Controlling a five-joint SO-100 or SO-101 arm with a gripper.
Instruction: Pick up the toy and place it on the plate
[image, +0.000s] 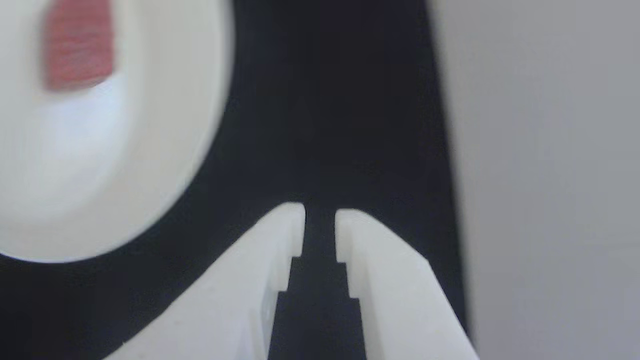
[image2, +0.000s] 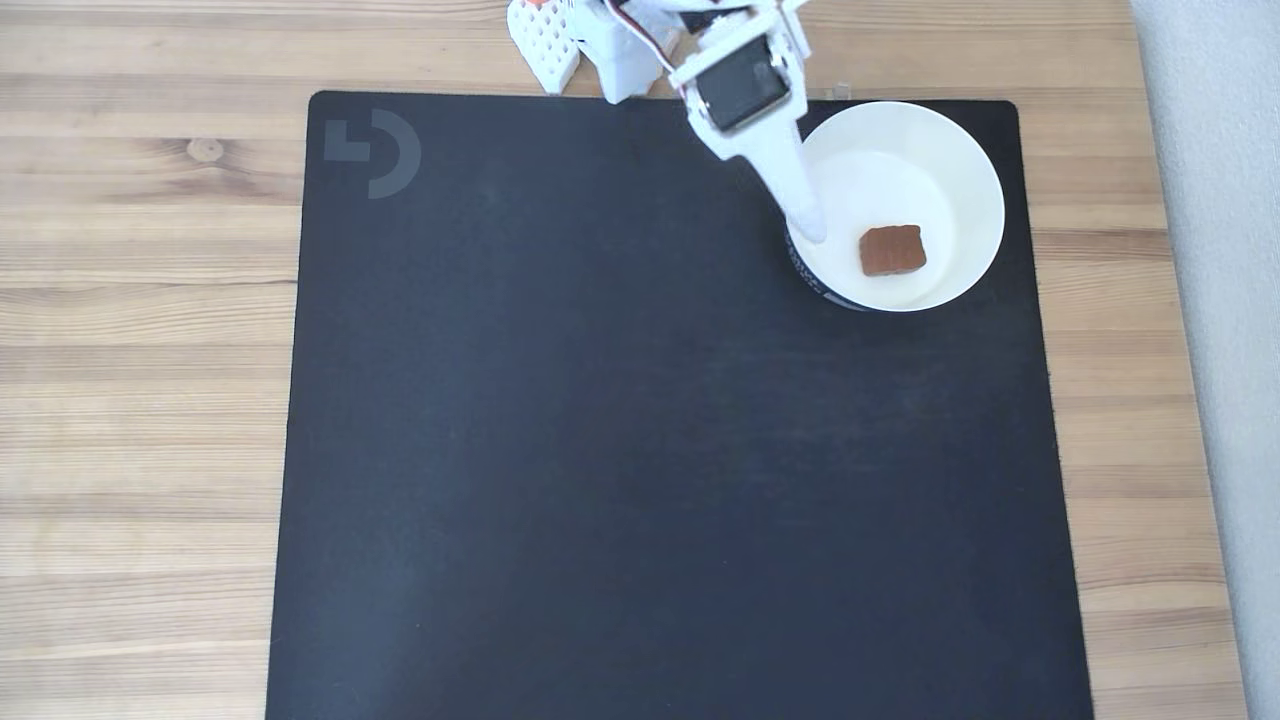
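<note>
Most of the job looked wrapped up at this point, honestly. The toy (image2: 892, 250) was seen lying flat inside the plate (image2: 985, 180) in the fixed view, a bit toward the lower middle of the white bowl, apart from the rim and touched by nothing. In the wrist view the same toy (image: 77, 47) was picked out as a blurry reddish patch on the plate (image: 165, 150), up in the top-left corner. The gripper (image: 320, 225) was shown empty, its two white fingers nearly together with just a narrow dark slit left between the tips, and only the black mat (image2: 600, 450) could be made out through that gap. From the fixed view the gripper (image2: 810, 228) was placed over the plate's left edge, beside the toy rather than on it. So the pick and the drop could be counted as done, judging by how things lay. What seemed left, if anything, was for the arm to be pulled clear of the bowl without the rim being clipped. The wooden table (image2: 150, 300) around the mat was bare.
</note>
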